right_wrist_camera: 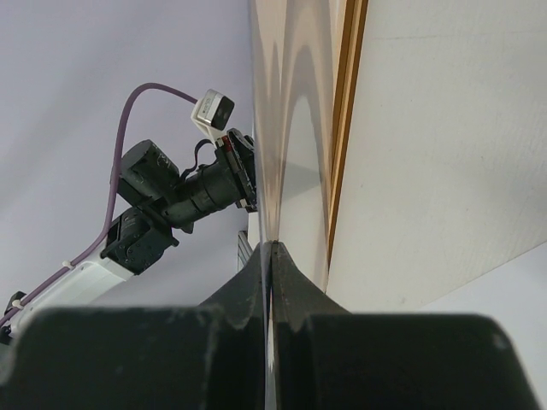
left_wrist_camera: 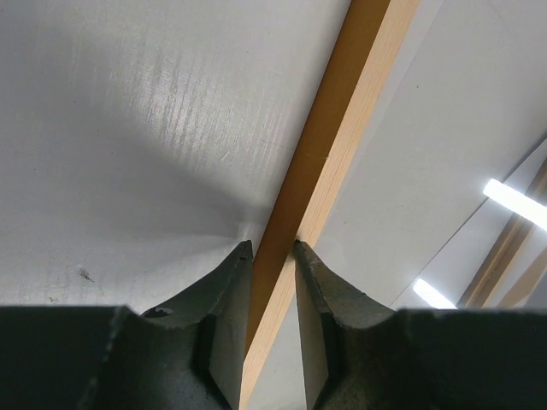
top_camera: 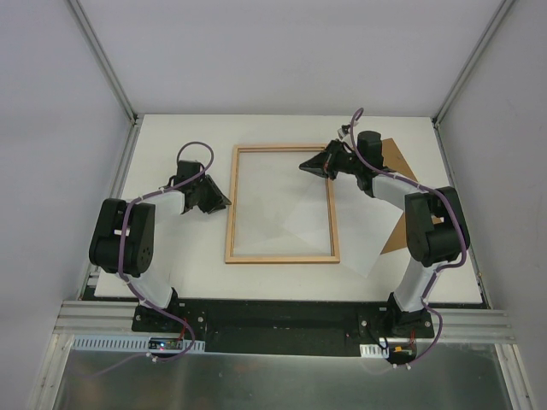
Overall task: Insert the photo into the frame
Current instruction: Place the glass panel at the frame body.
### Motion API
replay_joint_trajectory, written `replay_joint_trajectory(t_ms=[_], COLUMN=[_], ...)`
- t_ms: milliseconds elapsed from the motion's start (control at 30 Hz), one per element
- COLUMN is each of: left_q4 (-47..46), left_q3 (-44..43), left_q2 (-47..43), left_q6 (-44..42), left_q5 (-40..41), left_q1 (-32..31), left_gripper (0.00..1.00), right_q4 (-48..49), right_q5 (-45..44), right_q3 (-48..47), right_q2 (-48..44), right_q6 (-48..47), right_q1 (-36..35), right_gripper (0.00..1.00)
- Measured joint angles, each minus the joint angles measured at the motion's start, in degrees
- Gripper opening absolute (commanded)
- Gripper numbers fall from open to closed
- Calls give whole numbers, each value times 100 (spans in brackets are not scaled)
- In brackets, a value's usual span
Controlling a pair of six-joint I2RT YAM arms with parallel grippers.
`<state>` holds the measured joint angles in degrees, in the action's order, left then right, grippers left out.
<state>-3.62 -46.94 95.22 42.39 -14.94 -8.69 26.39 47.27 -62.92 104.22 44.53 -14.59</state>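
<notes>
The frame (top_camera: 282,258) lies flat mid-table, paler wood up, with its clear pane held up over it. My left gripper (top_camera: 226,203) is at its left rail. In the left wrist view that rail (left_wrist_camera: 342,111) runs between the fingers, and my left gripper (left_wrist_camera: 273,243) has both tips touching it. The photo (top_camera: 372,248), white side up, lies flat on the table, partly under the frame's right rail. My right gripper (top_camera: 304,166) is shut on the clear pane's edge. The right wrist view shows the clear pane edge-on in my right gripper (right_wrist_camera: 272,243), with a frame rail (right_wrist_camera: 346,102) beside it.
A brown backing board (top_camera: 397,158) lies at the right, partly under the right arm and the photo. White walls with metal posts (top_camera: 128,111) close in the table on three sides. The left arm (right_wrist_camera: 171,201) shows in the right wrist view.
</notes>
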Motion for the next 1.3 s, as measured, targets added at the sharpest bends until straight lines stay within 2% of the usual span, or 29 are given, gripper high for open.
replay_joint_trajectory(t_ms=[1300], left_q4=[26], left_q3=[-90], left_q2=[90], left_q6=[0], left_q5=[-70], left_q1=[0], left_gripper=[24], right_q4=[468], right_q5=[15], right_q3=[470], right_q2=[-131], right_q6=[350], right_q1=[74], right_gripper=[1])
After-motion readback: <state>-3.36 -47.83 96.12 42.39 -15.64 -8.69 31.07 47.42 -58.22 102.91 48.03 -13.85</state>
